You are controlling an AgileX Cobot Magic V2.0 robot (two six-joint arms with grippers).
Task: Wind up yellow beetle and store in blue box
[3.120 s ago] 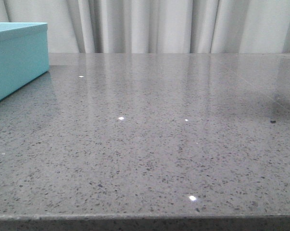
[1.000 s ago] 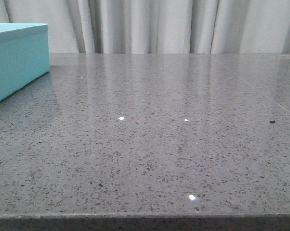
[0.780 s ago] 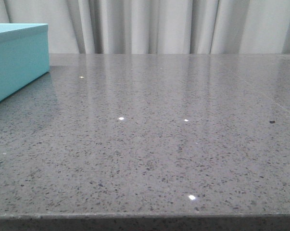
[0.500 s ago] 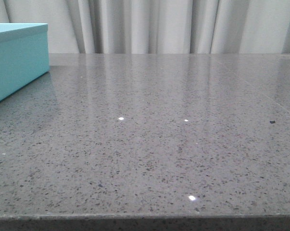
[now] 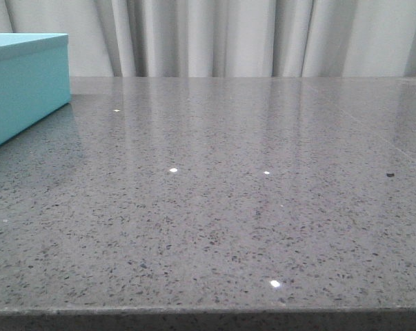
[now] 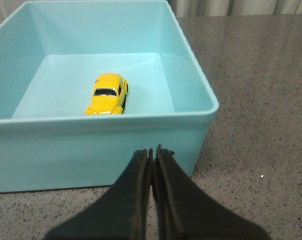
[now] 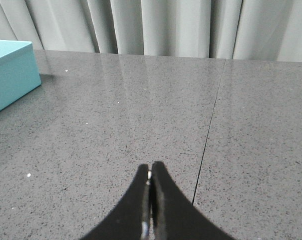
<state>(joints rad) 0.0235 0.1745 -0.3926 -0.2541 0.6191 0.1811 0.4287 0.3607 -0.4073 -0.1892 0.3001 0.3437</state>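
The yellow beetle rests on its wheels on the floor of the open blue box, seen in the left wrist view. My left gripper is shut and empty, outside the box beside its near wall. The blue box also shows at the far left of the front view and in the right wrist view. My right gripper is shut and empty above the bare grey table, well away from the box. Neither gripper shows in the front view.
The speckled grey stone table has a thin seam line beside my right gripper. Its front edge runs along the bottom of the front view. Pale curtains hang behind the table.
A dark shadow on the table at the right of the front view, there 3.1 s ago, has gone. The box has not moved.
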